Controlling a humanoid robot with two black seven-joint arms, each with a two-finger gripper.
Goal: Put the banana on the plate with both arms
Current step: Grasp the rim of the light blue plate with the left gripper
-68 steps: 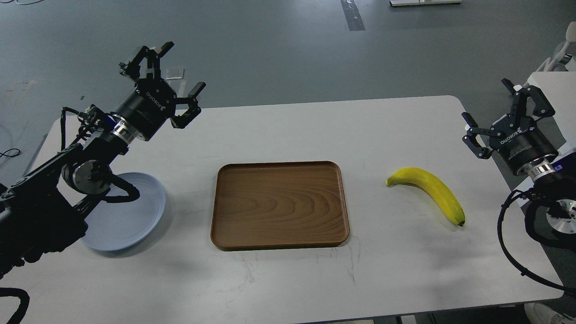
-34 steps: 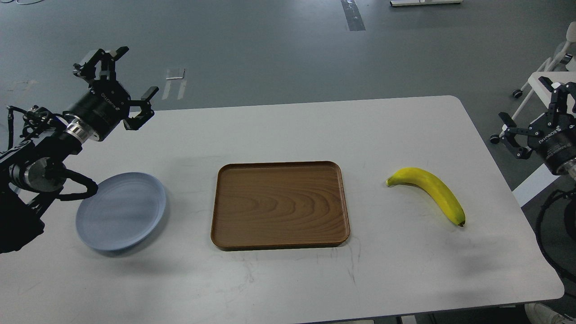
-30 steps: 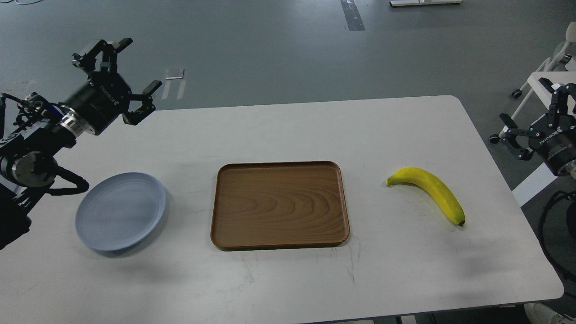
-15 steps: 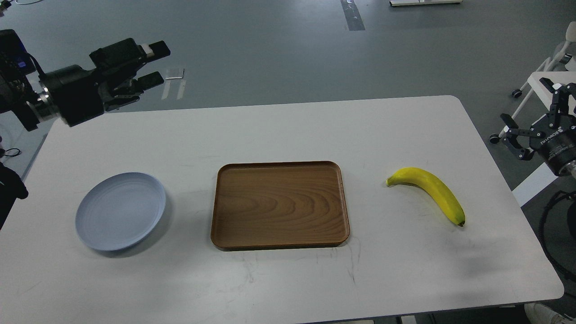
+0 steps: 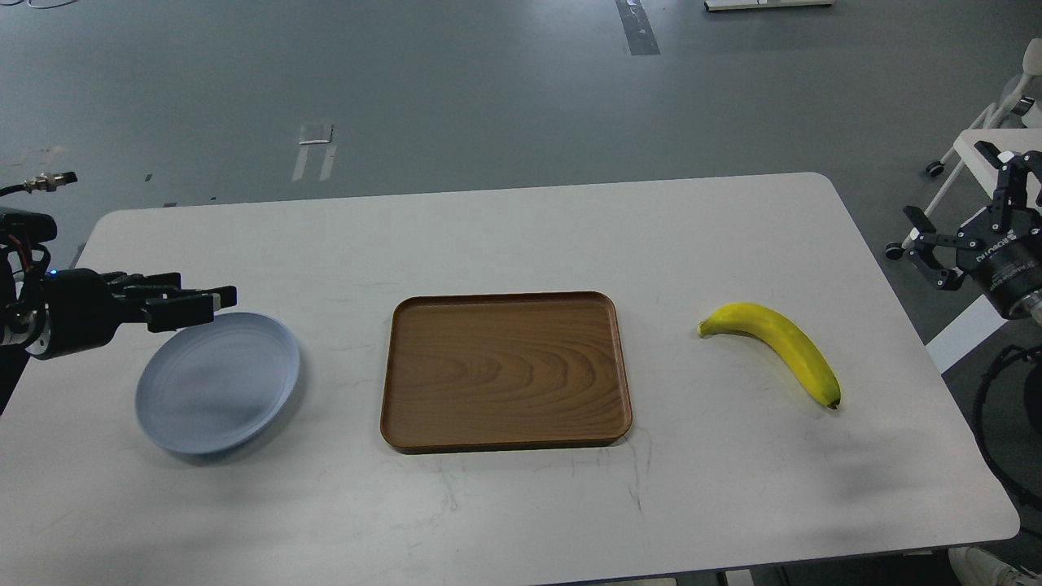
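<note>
The yellow banana [image 5: 781, 346] lies on the white table at the right, stem end toward the tray. The pale blue-grey plate [image 5: 216, 382] sits at the left, empty. My left gripper [image 5: 218, 295] comes in low from the left edge, fingers pointing right, with its tips over the plate's far-left rim. It is seen side-on, so its opening does not show. My right gripper [image 5: 956, 216] is off the table's right edge, behind and right of the banana, with fingers spread open and empty.
A brown wooden tray [image 5: 505, 370] lies in the middle of the table [image 5: 521, 236] between plate and banana. A white wheeled frame [image 5: 989, 122] stands on the floor at the far right, behind the right gripper.
</note>
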